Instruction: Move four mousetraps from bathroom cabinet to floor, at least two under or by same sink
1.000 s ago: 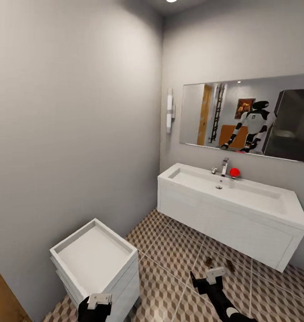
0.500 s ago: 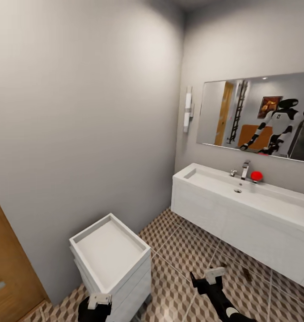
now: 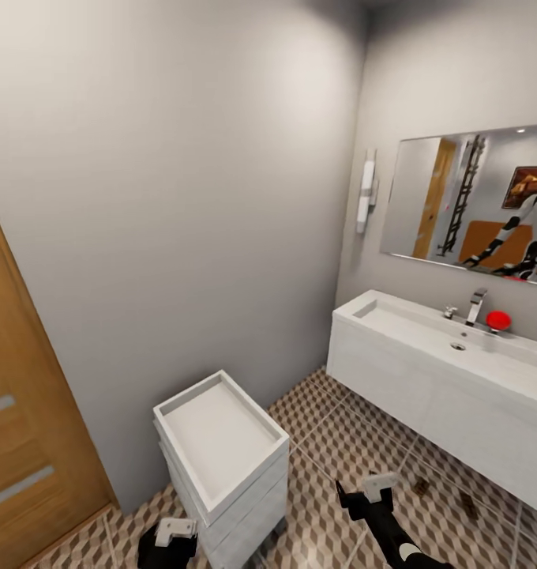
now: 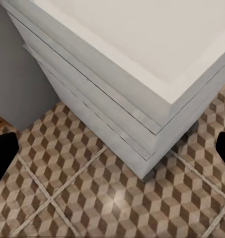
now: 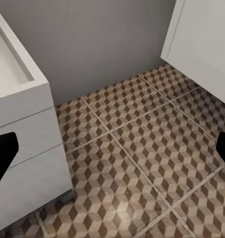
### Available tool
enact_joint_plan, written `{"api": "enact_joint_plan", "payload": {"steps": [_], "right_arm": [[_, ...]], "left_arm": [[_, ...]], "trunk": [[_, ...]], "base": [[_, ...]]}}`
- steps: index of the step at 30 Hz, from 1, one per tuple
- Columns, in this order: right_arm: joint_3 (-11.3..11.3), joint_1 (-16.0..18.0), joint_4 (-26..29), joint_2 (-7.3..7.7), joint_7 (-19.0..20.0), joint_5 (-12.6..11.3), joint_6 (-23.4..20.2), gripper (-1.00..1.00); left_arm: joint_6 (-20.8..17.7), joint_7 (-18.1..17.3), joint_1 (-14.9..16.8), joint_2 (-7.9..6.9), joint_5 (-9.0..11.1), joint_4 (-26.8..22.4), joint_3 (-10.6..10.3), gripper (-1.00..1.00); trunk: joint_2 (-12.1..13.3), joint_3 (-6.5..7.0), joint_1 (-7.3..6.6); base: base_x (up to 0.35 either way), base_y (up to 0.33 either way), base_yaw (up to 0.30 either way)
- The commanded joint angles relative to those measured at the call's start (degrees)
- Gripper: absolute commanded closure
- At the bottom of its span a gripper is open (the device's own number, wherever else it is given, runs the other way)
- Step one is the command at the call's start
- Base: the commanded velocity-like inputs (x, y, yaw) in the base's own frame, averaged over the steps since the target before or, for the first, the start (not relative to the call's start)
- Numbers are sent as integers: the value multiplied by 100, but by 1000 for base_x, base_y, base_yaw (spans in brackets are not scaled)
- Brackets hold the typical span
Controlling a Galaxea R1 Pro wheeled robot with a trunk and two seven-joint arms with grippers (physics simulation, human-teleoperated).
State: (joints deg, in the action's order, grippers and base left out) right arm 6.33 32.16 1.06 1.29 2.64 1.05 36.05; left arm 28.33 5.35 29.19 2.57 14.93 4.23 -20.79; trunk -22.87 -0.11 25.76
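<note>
- We are facing a grey wall (image 3: 182, 197) that is taking up most of the head view, with a pale wooden door (image 3: 24, 427) at its left edge.
- We are standing on the bathroom floor (image 3: 339, 442), whose cube-patterned tiles are running under everything here.
- A white wall-hung sink vanity (image 3: 426, 395) is sitting to our right, with a chrome tap (image 3: 475, 307) and a small red object (image 3: 498, 320) on its top, and a mirror (image 3: 474, 205) is hanging above it.
- A white drawer unit (image 3: 221, 450) with a raised rim is standing on the tiles just ahead of our left arm.
- Our right gripper (image 3: 369, 494) is hanging low over the tiles; its wrist view is showing two dark fingertips (image 5: 3, 148) spread to opposite edges with nothing between them, so it is wide apart.
- Our left gripper (image 3: 174, 537) is hovering beside the drawer unit, its fingertips (image 4: 3, 148) likewise spread wide and holding nothing.
- Two mousetraps (image 3: 421, 487) are lying on the tiles close to the foot of the vanity, ahead and to the right of our right gripper and apart from it; they are too small for detail.
</note>
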Motion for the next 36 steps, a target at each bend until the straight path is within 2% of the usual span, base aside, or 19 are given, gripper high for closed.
{"api": "enact_joint_plan", "payload": {"steps": [1,36], "right_arm": [[17,1,-4,3,1,9,16,-100],[17,1,-5,-30,0,9,16,-100]], "left_arm": [[32,19,8,6,27,25,-49,-100],[32,23,3,15,27,25,-52,-100]], "trunk": [[-5,-6,2],[-5,-157,2]], "base": [[0,0,243],[0,0,235]]}}
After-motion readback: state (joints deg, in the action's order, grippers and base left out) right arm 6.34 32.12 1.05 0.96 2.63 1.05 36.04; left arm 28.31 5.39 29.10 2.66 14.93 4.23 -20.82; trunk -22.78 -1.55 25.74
